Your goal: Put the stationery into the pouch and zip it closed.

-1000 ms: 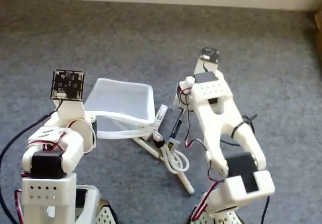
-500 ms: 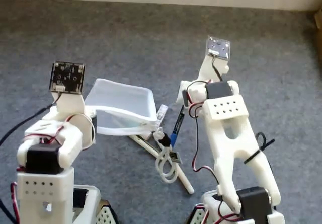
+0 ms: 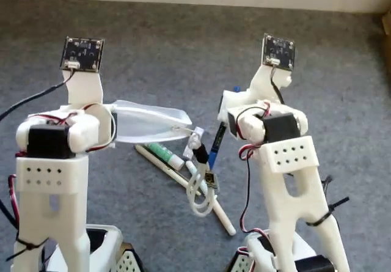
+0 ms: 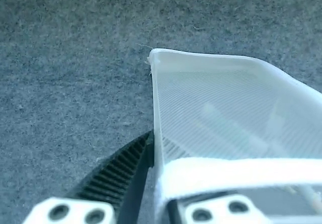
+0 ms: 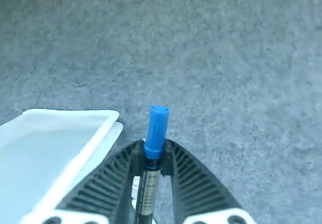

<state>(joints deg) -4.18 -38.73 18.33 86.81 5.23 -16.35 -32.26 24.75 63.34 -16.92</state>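
Pouch (image 4: pixel 216 103) rim clamped in left end effector (image 4: pixel 153 146), blue-capped pen (image 5: pixel 156 126) pinched in right end effector (image 5: pixel 151 148), just beside it

The left arm (image 3: pixel 52 143) hides one end of the pouch (image 3: pixel 149 124); the pen (image 5: pixel 156 128) is partly cropped.

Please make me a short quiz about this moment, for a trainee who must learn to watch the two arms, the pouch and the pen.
1. True or false: the right pincer is shut on the blue-capped pen.
2. What does the left pincer grip? A) the pouch B) a ruler C) nothing
3. Fill in: the long white stick lies on the grey ___, outside the pouch.

Key: 1 true; 2 A; 3 carpet.
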